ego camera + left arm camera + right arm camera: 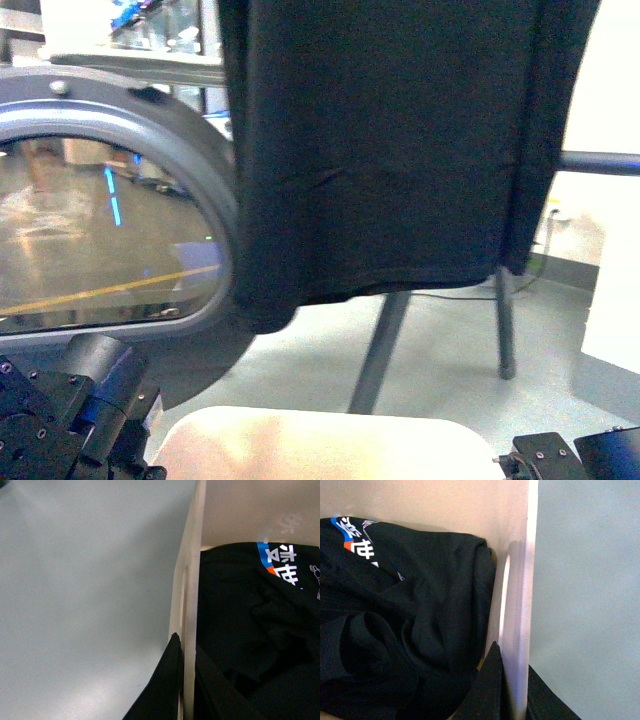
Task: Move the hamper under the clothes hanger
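The left gripper (187, 645) grips one side wall of the hamper (192, 580). Its jaws are closed on the thin cream wall, one dark finger (162, 690) on the outside and the other inside the tub, just below the slot handle (185, 595). The right gripper (515, 660) holds the opposite wall of the hamper (520, 540) in the same way, its jaws pressed on both faces of the plastic near the slot (505, 590) there.

Inside the tub lie crumpled black clothes (395, 630) with white printed characters and a small blue and orange stripe (267, 555). Outside both walls is the pale grey floor (75, 605).

In the front view, the rounded far rim of the hamper (320, 435) fills the lower middle, between the two arms. Just beyond the rim stand the slanted dark legs of the clothes hanger (385, 345), and its round bar shows at the right edge. A large black garment (380, 150) hangs from it, above and behind the hamper's rim. I cannot tell if the tub is already fully under the bar. To the left, the round dryer door (110, 240) with its grey ring reflects the room.
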Tool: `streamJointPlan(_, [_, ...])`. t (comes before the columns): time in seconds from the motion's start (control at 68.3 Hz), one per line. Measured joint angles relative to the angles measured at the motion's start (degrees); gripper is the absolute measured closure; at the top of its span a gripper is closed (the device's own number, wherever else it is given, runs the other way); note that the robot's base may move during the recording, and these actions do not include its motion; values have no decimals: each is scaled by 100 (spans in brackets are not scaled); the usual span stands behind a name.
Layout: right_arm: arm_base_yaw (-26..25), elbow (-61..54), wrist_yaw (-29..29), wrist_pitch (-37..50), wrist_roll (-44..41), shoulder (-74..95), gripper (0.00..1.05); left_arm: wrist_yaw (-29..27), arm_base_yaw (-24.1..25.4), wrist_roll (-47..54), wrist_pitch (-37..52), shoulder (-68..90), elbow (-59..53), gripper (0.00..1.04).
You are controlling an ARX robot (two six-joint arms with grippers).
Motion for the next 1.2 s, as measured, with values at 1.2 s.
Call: streamJointPlan(1.2, [-149, -28, 151, 0, -7, -28, 102, 146, -175, 2, 4, -9, 13, 101])
